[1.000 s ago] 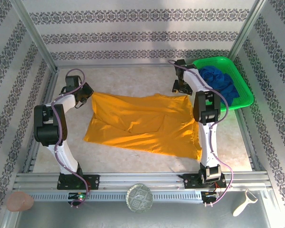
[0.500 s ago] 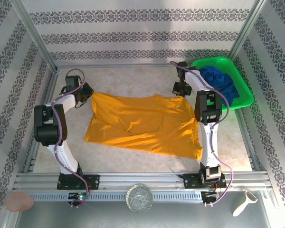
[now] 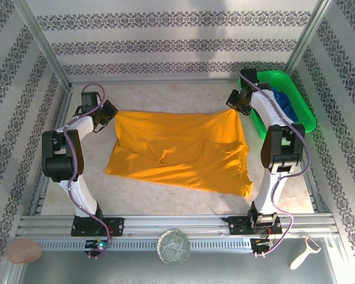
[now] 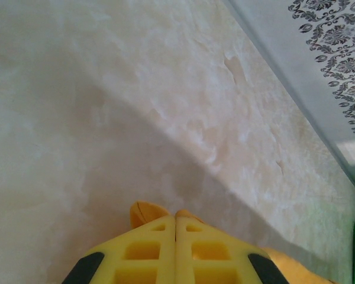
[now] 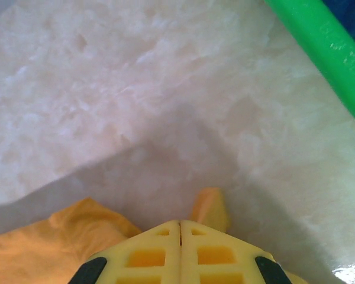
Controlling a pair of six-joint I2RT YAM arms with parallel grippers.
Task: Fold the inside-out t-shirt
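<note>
1. Finds the inside-out t-shirt (image 3: 177, 151) with its far edge held up off the desk (image 3: 165, 94) and its near part lying on it, spread between the two claws and reaching from them back toward the arm bases.
2. Sees the left claw (image 3: 108, 113) clamped on the shirt's far-left corner, with the mustard cloth running off to that claw's right.
3. From the left wrist, shows the yellow fingers (image 4: 151, 248) pressed flat together with no gap, a small tongue of orange cloth (image 4: 143, 210) poking out just past the tips, and bare pale desk (image 4: 136, 89) beyond.
4. Sees the right claw (image 3: 236, 103) gripping the shirt's far-right corner, with the cloth stretching away to that claw's left.
5. From the right wrist, shows the jaws of the claw (image 5: 180, 228) closed tight together, an orange fold (image 5: 210, 207) sticking out just ahead of the tips, and more shirt (image 5: 59, 236) bunched to the left beneath the fingers.
6. Traces the far hem as a fairly straight line from one claw to the other; notes soft creases in the middle of the cloth and a rumpled corner on the near side, behind the right claw.
7. Places a green basket (image 3: 305, 118) just to the right of the right claw, not touching the shirt, with a dark blue garment (image 3: 284, 103) heaped inside.
8. Catches the basket's green rim (image 5: 319, 53) in the right wrist view, ahead of the claw and to its right.
</note>
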